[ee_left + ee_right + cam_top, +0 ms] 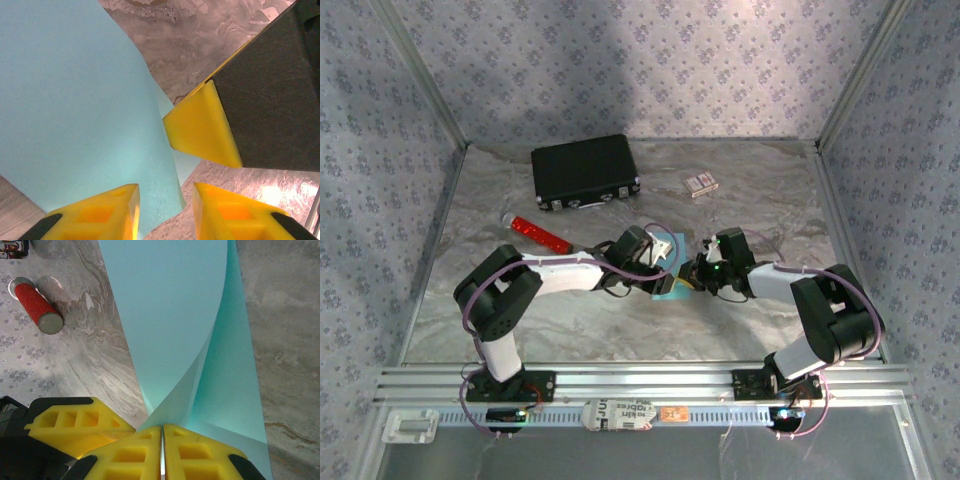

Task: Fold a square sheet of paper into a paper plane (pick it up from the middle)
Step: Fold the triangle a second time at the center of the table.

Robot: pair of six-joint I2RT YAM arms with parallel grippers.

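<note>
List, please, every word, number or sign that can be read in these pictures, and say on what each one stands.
The white roll: dark print, too blurred to read.
The small card box: printed pattern, too small to read.
The square sheet of paper, the red tube, the black case: no text seen.

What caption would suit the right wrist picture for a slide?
Yellow jaws closed on a curled light-blue sheet of paper, red tube lying nearby on the marbled table.
</note>
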